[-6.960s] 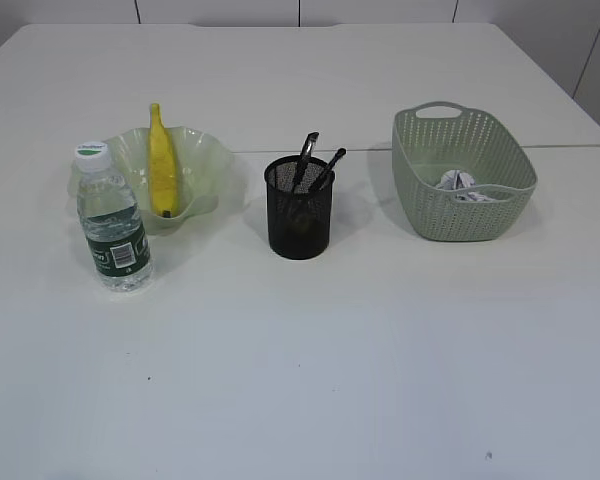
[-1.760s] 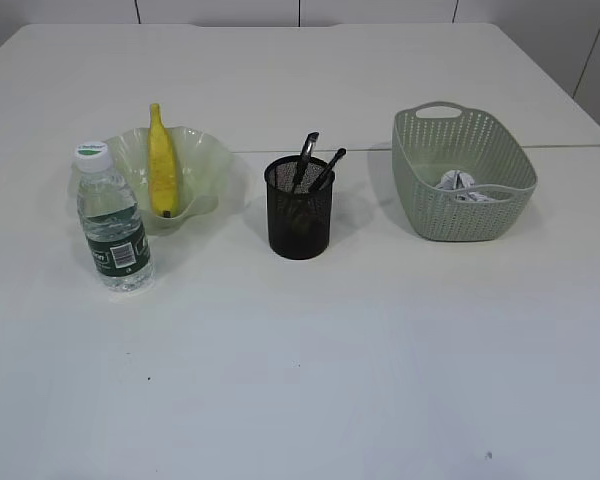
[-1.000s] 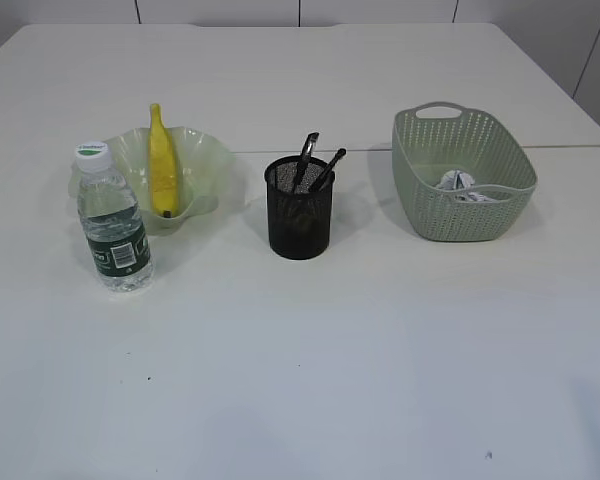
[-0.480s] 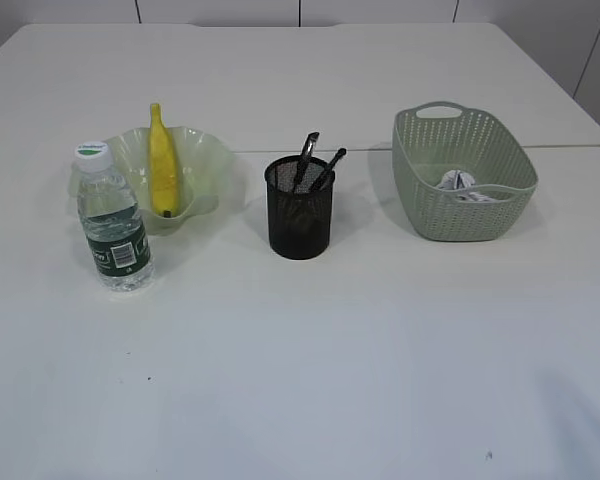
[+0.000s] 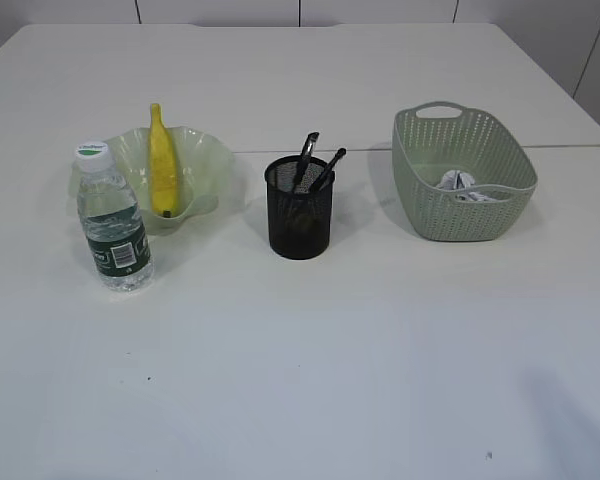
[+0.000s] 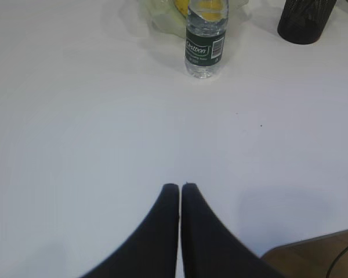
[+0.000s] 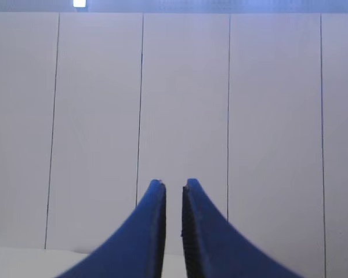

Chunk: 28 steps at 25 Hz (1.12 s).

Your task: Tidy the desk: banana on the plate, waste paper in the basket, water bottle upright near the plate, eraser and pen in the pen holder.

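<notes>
Sitting far ahead of the left fingers [image 6: 180, 186], the water bottle [image 6: 206, 39] stands up on the white tabletop [image 5: 310, 360], just in front of the plate [image 5: 205, 165]. The banana [image 5: 161, 165] lies in the plate. The pen holder [image 5: 300, 208] has dark pens [image 5: 318, 160] sticking out. The waste paper [image 5: 462, 186] sits in the basket [image 5: 462, 175]. The left fingers are pressed together and hold nothing. The right fingers [image 7: 174, 184] have a thin gap, hold nothing, and point at a wall [image 7: 180, 98]
</notes>
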{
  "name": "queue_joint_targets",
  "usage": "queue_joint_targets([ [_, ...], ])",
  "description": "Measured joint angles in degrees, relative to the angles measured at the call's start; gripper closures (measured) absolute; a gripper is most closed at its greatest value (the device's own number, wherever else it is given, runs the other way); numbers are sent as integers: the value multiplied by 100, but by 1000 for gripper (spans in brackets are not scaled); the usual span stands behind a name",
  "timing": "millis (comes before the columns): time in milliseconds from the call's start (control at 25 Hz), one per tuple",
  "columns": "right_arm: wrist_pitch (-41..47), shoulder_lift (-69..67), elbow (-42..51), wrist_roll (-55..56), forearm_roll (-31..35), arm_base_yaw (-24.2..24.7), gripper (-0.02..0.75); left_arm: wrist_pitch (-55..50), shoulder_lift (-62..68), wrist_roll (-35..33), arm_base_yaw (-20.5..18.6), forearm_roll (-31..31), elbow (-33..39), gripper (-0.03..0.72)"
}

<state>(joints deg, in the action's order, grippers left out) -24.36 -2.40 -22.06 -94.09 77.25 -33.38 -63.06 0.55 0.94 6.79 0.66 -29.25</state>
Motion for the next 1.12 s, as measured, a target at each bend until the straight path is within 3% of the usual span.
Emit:
queue_joint_targets([
  [400,1064,-24,132,2590,-2542,0,666,0,0,0,0,0,0,713],
  [520,1874,-24,132,3827,-3814,0,666,0,0,0,0,0,0,713],
  [720,3486,-24,132,6913,-6612,0,666,0,0,0,0,0,0,713],
  [800,3933,-32,132,7845,-7403,0,666,0,0,0,0,0,0,713],
  [880,4214,-46,132,8249,-7725,0,666,0,0,0,0,0,0,713],
  [1120,5000,-46,132,8575,-7862,0,666,0,0,0,0,0,0,713],
])
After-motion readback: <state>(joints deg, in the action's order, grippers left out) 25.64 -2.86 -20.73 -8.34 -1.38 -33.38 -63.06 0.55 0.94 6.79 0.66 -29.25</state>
